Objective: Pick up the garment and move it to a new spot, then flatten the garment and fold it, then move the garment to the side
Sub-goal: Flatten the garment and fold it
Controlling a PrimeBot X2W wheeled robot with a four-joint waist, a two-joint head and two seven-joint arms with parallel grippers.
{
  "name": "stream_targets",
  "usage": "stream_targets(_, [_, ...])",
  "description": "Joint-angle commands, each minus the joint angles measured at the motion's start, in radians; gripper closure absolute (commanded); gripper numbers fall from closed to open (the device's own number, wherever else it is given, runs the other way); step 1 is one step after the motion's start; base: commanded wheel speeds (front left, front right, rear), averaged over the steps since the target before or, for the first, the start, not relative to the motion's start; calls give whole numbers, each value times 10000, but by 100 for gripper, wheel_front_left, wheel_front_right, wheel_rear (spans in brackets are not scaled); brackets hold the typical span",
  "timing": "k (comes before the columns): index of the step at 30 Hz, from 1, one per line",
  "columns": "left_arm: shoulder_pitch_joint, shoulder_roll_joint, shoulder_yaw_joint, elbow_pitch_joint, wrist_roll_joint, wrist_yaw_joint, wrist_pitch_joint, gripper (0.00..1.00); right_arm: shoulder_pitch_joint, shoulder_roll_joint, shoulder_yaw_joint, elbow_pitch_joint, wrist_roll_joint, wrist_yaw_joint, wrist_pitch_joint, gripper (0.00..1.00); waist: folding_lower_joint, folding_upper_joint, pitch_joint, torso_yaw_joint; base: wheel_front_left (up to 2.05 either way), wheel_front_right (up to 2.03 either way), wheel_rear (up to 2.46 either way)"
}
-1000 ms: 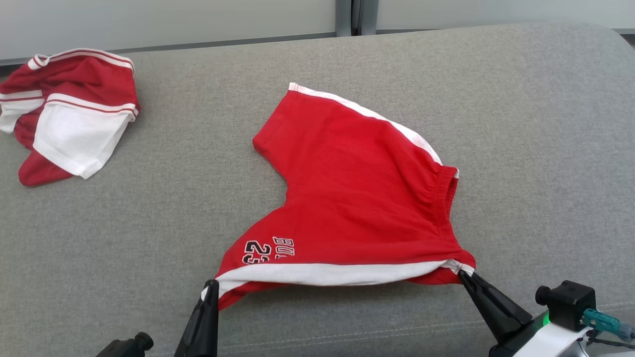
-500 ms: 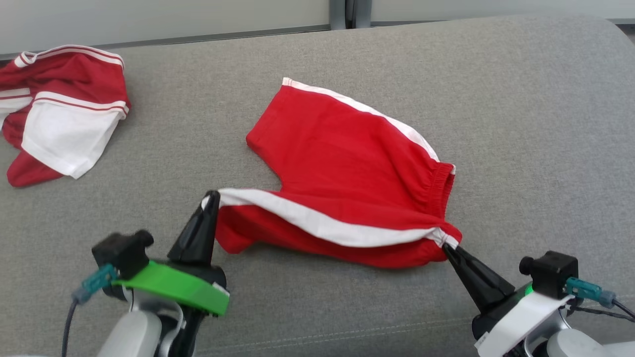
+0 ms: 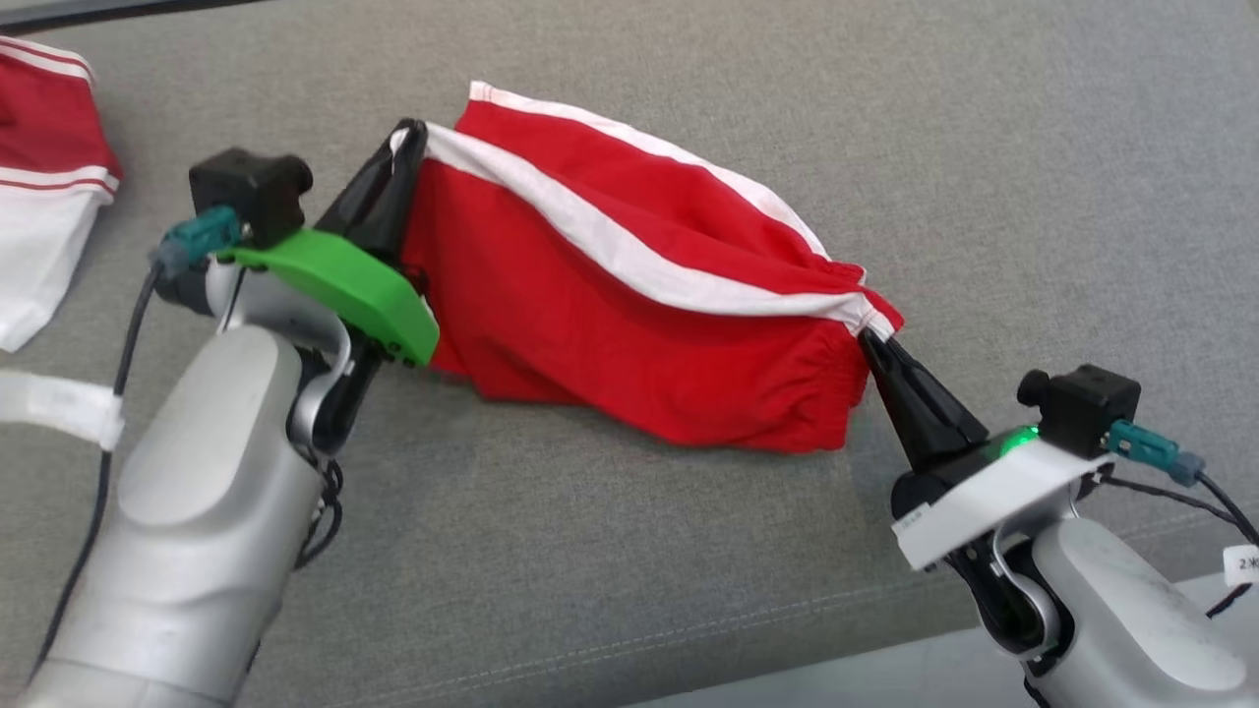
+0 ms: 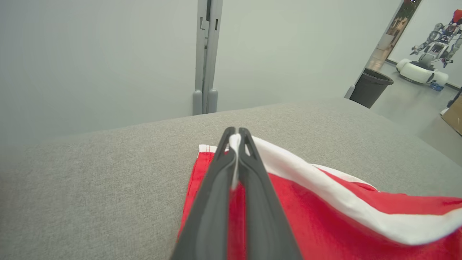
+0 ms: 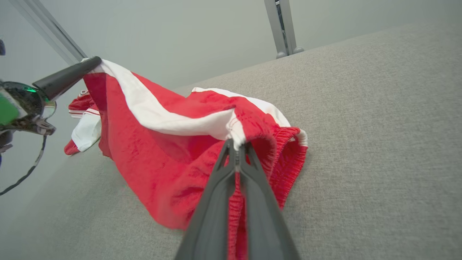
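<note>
The garment (image 3: 590, 315) is a pair of red shorts with a white side stripe, lying on the grey cushion (image 3: 984, 147). Its near half is lifted and carried over the far half. My left gripper (image 3: 405, 133) is shut on the hem corner at the stripe's end, seen pinched between the fingers in the left wrist view (image 4: 235, 139). My right gripper (image 3: 868, 337) is shut on the waistband corner (image 5: 236, 141). The white stripe (image 5: 162, 115) sags between the two grips. The left gripper (image 5: 92, 63) also appears at the upper left of the right wrist view.
A second red and white garment (image 3: 44, 187) lies crumpled at the cushion's far left. A grey wall panel with a post (image 4: 205, 54) rises behind the cushion. The cushion's front edge (image 3: 787, 678) runs near my right arm. A black bin (image 4: 370, 86) stands far right.
Both grippers have carried the near edge of the shorts away, folding it over the far half. The head camera has tilted down and shifted, so the whole scene sits differently.
</note>
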Motion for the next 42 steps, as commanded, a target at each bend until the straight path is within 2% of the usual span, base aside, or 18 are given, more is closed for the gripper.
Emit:
stream_targets(1, [-546, 121, -81, 354, 37, -18, 41, 100, -310, 113, -14, 141, 56, -3, -95, 100, 0, 0, 967, -758, 0, 0, 0])
stream_targets(9, [-2833, 205, -882, 2421, 172, -17, -46, 100, -1545, 873, -43, 961, 242, -3, -264, 100, 0, 0, 2068, -1383, 0, 0, 0])
stream_targets(18, [-4253, 96, -1231, 4509, 274, -18, -487, 100, -2435, 1304, 54, 1692, 354, -3, -320, 100, 0, 0, 2713, -1723, 0, 0, 0])
stream_targets(35, [-5249, 177, -2032, 5995, -83, -17, -952, 100, -3157, 1654, 424, 2278, 407, -3, -323, 100, 0, 0, 2828, -1735, 0, 0, 0])
stream_targets(36, [-5265, 182, -2071, 6079, -95, -17, -971, 100, -3180, 1664, 433, 2305, 407, -3, -324, 89, 0, 0, 2802, -1729, 0, 0, 0])
stream_targets(37, [-5283, 183, -2110, 6173, -98, -17, -961, 100, -3194, 1682, 431, 2327, 409, -3, -324, 63, 0, 0, 2778, -1728, 0, 0, 0])
stream_targets(38, [-5292, 166, -2144, 6241, -120, -17, -989, 100, -3202, 1703, 436, 2352, 409, -3, -324, 11, 0, 0, 2753, -1729, 0, 0, 0])
stream_targets(39, [-5297, 152, -2175, 6297, -125, -17, -1029, 70, -3201, 1711, 432, 2371, 398, -3, -324, 0, 0, 0, 2730, -1729, 0, 0, 0])
stream_targets(41, [-5319, 85, -2219, 6407, -176, -17, -1072, 0, -3199, 1710, 433, 2409, 372, -3, -324, 0, 0, 0, 2686, -1719, 0, 0, 0])
stream_targets(42, [-5343, 48, -2229, 6454, -209, -17, -1126, 0, -3204, 1706, 428, 2419, 358, -3, -324, 0, 0, 0, 2665, -1711, 0, 0, 0])
